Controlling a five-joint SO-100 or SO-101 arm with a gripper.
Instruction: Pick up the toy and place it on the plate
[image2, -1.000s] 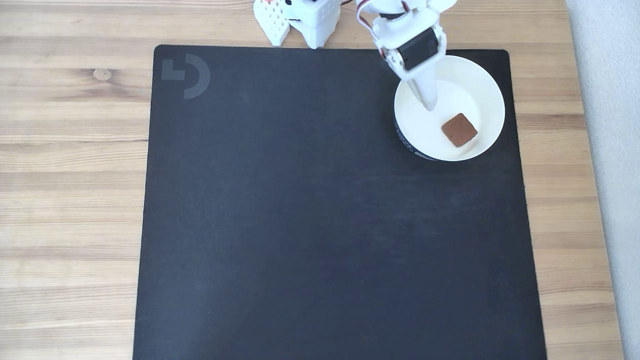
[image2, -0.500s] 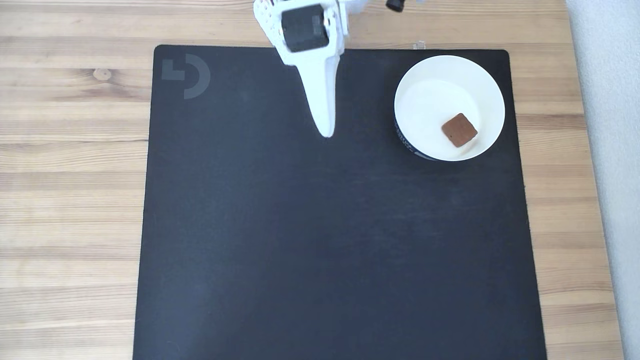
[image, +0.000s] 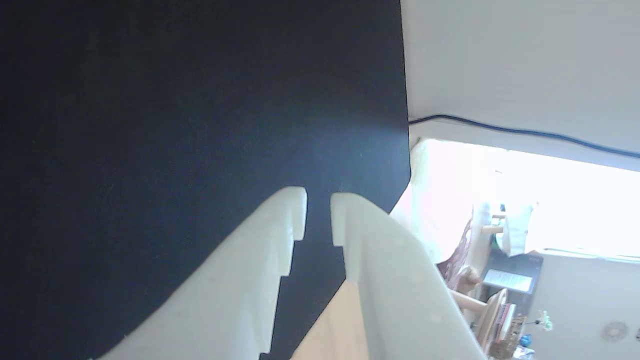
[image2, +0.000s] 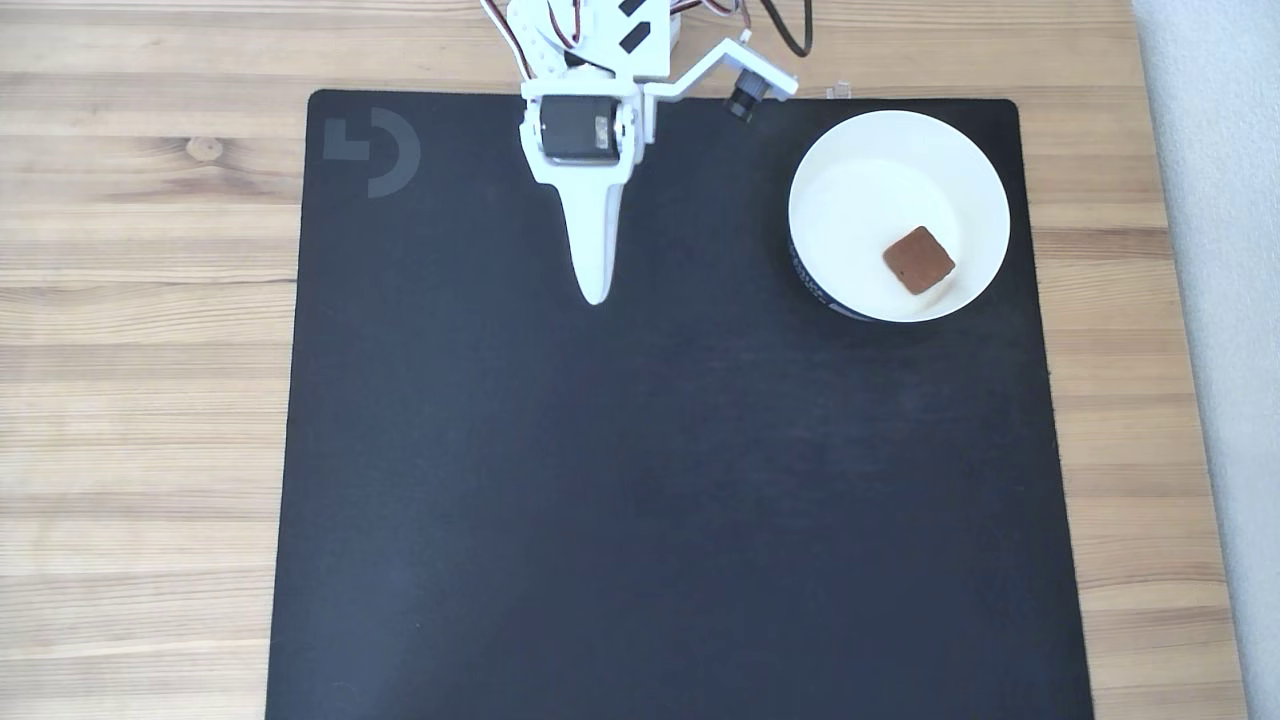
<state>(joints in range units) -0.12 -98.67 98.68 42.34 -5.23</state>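
Observation:
The toy (image2: 918, 260), a small reddish-brown square block, lies flat inside the plate (image2: 850, 190), a round white dish at the upper right of the black mat in the fixed view. My white gripper (image2: 595, 295) hangs over the mat's upper middle, well left of the plate and apart from it, pointing toward the near edge. In the wrist view the gripper (image: 318, 197) has its fingers almost together with a thin gap, and nothing sits between them.
A large black mat (image2: 640, 480) covers the wooden table (image2: 140, 350). The arm's base (image2: 600, 30) stands at the mat's far edge. A pale surface (image2: 1220, 300) runs along the right side. The wrist view shows the mat's corner (image: 395, 190) and a cable (image: 525, 132).
The gripper swung left from above the plate to the mat's upper middle and lowered its tip forward. The toy stayed in the plate, unmoved.

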